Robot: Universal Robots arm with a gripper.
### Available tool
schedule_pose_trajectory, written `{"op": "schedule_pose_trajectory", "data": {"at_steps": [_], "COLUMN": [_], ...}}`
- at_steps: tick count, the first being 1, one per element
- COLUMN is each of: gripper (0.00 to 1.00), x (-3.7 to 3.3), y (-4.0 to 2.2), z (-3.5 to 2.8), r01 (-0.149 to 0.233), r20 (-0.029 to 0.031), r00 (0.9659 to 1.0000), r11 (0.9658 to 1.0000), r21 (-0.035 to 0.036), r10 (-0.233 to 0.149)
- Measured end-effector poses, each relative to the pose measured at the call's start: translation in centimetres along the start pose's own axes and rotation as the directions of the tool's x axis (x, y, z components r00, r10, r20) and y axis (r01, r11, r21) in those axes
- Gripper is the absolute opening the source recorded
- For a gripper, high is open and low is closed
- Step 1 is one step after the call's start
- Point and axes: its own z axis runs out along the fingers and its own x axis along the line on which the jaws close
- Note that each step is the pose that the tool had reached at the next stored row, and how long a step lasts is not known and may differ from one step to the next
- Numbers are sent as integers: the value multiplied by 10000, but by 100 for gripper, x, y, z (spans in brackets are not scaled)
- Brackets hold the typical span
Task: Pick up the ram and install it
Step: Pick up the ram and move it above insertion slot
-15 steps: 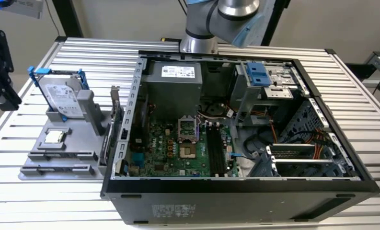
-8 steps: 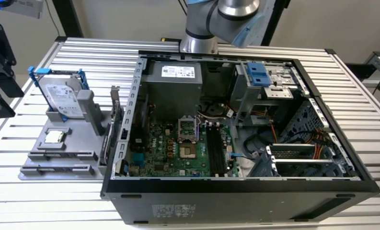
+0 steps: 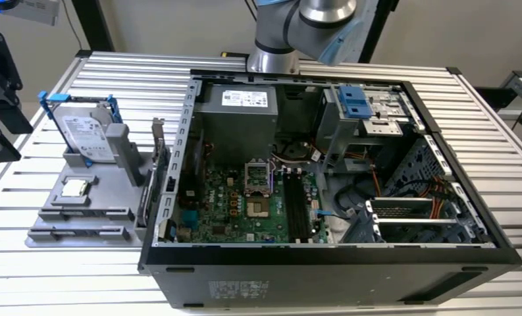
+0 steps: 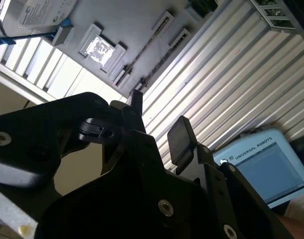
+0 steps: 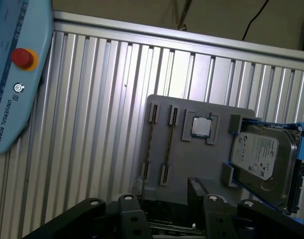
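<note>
Near the grey tray (image 5: 204, 164), the gripper (image 5: 164, 193) gapes empty; ram (image 5: 169, 145) edge-on, barely discernible.

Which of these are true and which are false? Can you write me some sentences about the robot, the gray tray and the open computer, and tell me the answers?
1. The hard drive sits on the gray tray. True.
2. The gripper is holding the square silver chip. False: the gripper is open with nothing in it, and the chip lies on the gray tray.
3. The computer case is open, so the green motherboard shows inside. True.
4. The table is made of wood. False: the table is ribbed silver metal.
</note>
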Motion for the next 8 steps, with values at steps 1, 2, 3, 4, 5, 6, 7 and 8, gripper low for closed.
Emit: {"op": "schedule_pose_trajectory", "data": {"at_steps": [1,2,3,4,5,6,7,8], "gripper": [100,100,100,100,100,100,100,100], "x": [0,-1,-1,-1,-1,0,0,0], "y": [0,0,0,0,0,1,1,3], "z": [0,1,3,7,11,16,21,28], "r01": [-12,-86,-174,-280,-382,-483,-569,-645], "r20": [0,0,1,3,4,6,6,9], "r00": [10000,10000,9998,9996,9993,9988,9984,9979], "r11": [10000,10000,9998,9996,9993,9988,9984,9979], "r21": [-1,1,3,7,10,14,15,19], "r10": [12,86,174,280,382,483,569,645]}}
